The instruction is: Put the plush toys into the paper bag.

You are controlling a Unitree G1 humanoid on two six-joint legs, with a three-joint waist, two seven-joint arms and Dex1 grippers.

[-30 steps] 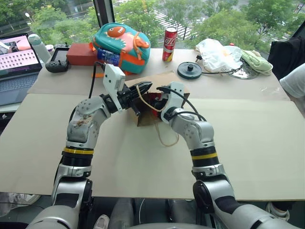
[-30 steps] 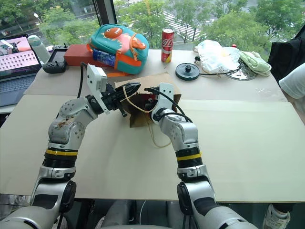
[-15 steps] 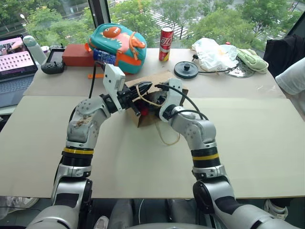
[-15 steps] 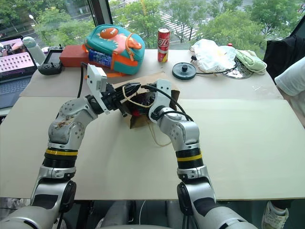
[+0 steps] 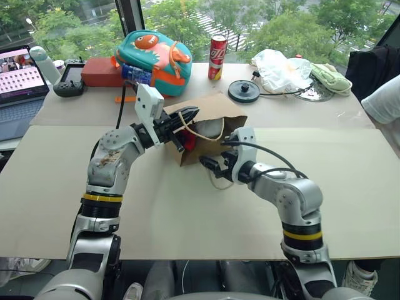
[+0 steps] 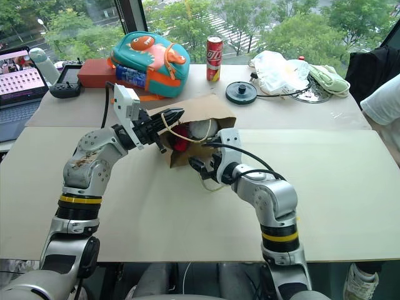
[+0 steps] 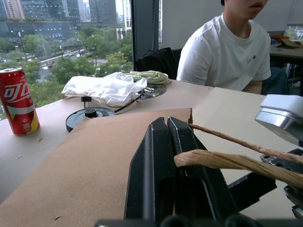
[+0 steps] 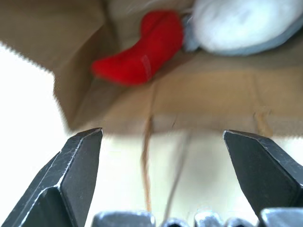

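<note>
Pulled back out of the paper bag [image 5: 212, 119] toward 6 o'clock, right gripper [image 6: 199, 167] gapes empty — both plush toys [image 8: 156, 47] lie inside — while left gripper [image 5: 186, 116] pinches a cord handle [image 7: 222, 160], propping the mouth open.

Both plush toys [image 8: 161, 47] apparently lie inside the paper bag [image 5: 215, 109], before the backpack [image 5: 156, 59].

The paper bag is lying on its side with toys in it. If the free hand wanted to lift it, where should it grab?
Probably the loose cord handle trailing from the paper bag mouth onto the table. It lies right before the open right gripper, so come from the near side. The left gripper pinches the upper handle.
</note>
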